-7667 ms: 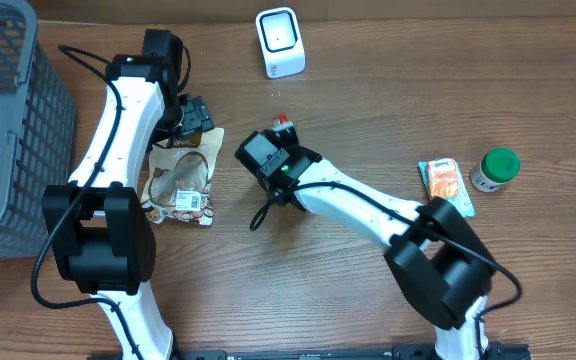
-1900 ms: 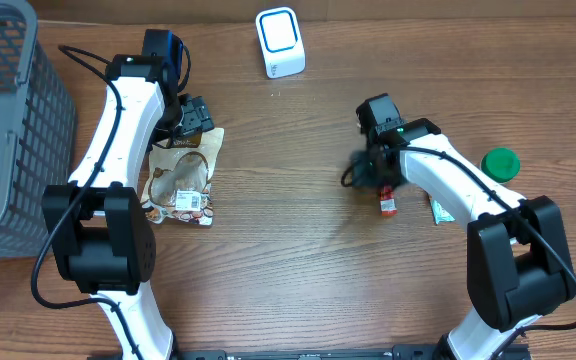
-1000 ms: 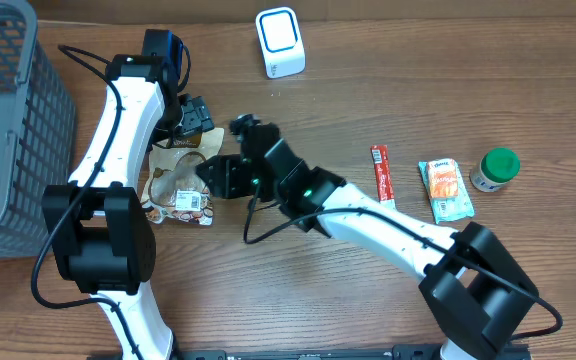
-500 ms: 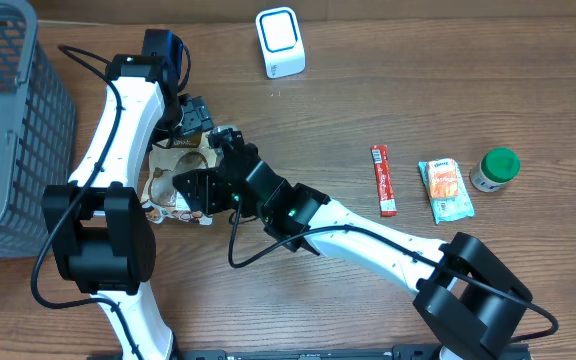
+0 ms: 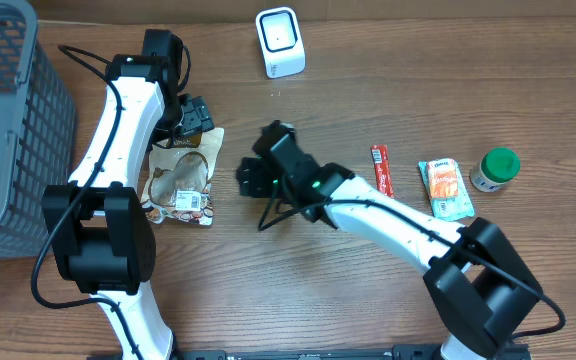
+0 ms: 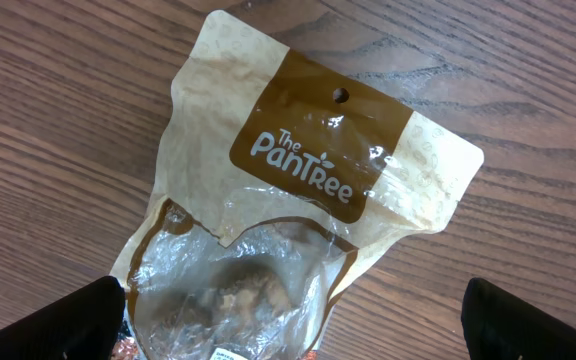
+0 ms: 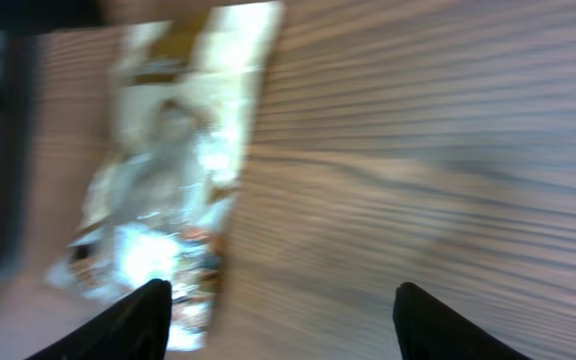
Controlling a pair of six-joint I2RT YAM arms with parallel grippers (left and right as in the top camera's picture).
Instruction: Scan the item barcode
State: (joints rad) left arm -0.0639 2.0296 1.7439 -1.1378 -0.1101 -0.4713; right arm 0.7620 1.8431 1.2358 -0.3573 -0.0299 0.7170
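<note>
Both gape empty: left pincer (image 6: 293,305) over the snack pouch (image 6: 308,170), right pincer (image 7: 283,310) near it.

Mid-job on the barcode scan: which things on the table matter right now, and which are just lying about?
In play, as it looks:
- white scanner
- PanTree pouch, under the open left tool and in front of the open right tool

Probably just lying about:
- red stick packet
- orange sachet
- green-lidded jar
- grey basket

Wooden table (image 5: 318,290) — bearing a basket (image 5: 8,130), scanner (image 5: 280,42), snack pouch (image 5: 181,180), red stick (image 5: 383,172), orange sachet (image 5: 445,189), green-lidded jar (image 5: 495,168).
</note>
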